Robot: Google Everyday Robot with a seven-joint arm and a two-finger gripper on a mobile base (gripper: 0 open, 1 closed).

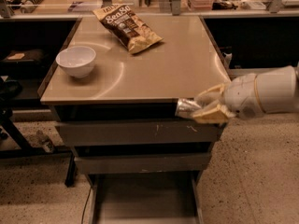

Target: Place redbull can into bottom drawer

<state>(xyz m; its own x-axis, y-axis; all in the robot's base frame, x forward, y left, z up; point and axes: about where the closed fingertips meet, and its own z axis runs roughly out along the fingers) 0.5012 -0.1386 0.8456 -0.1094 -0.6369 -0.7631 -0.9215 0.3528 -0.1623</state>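
My gripper (205, 107) is at the right front corner of the cabinet, in front of the top edge, with the white arm reaching in from the right. It is shut on the redbull can (188, 108), a small silver can held on its side between the tan fingers (211, 115). The bottom drawer (145, 197) is pulled open below, a shallow grey tray with thin side rails, and nothing shows in it. The can hangs well above the drawer, at about the height of the cabinet top.
A white bowl (76, 60) sits at the left of the cabinet top (154, 73). A brown chip bag (127, 26) lies at the back. Two closed grey drawer fronts (135, 133) are above the open drawer. Speckled floor lies to the right.
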